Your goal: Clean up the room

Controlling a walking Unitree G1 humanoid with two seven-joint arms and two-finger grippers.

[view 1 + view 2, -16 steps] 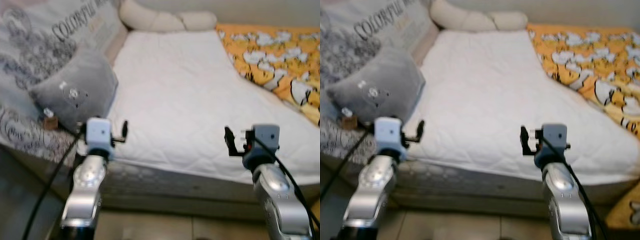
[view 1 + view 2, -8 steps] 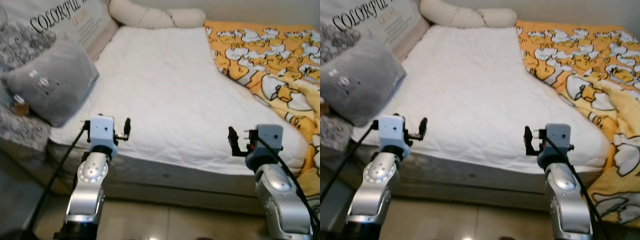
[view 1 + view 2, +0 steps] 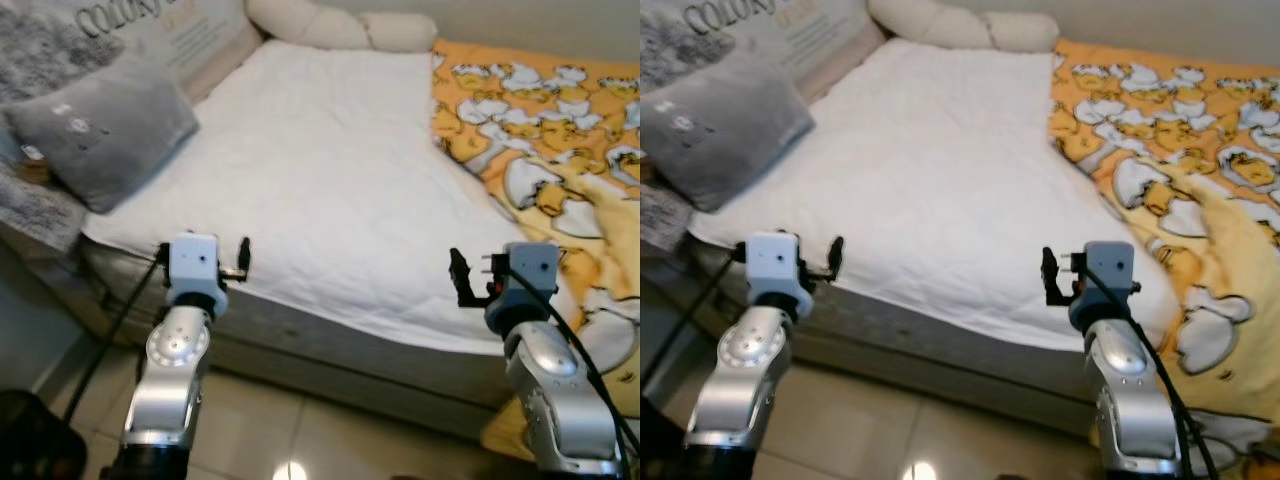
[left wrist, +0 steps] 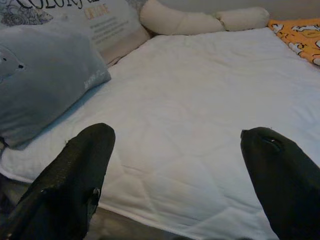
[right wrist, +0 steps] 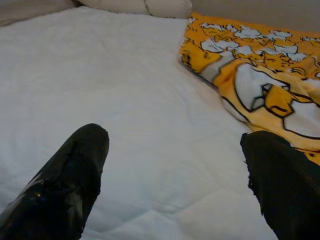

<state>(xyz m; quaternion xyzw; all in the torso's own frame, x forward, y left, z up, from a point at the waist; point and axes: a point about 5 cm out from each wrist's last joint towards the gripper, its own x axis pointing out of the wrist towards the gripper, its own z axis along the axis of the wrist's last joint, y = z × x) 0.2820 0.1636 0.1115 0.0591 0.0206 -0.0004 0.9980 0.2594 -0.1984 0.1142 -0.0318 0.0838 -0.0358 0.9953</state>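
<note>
Left gripper (image 4: pixel 175 165) and right gripper (image 5: pixel 172 170) both spread wide, holding nothing, raised at the near edge of the bed (image 3: pixel 330 170). Yellow duck blanket (image 3: pixel 545 150) bunched on bed's right side; grey pillow (image 3: pixel 100 125) at left.

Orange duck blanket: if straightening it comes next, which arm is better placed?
Probably the right. The right end effector is open near the orange duck blanket, bunched along the bed's right side. The left end effector hovers by the grey pillow.
</note>
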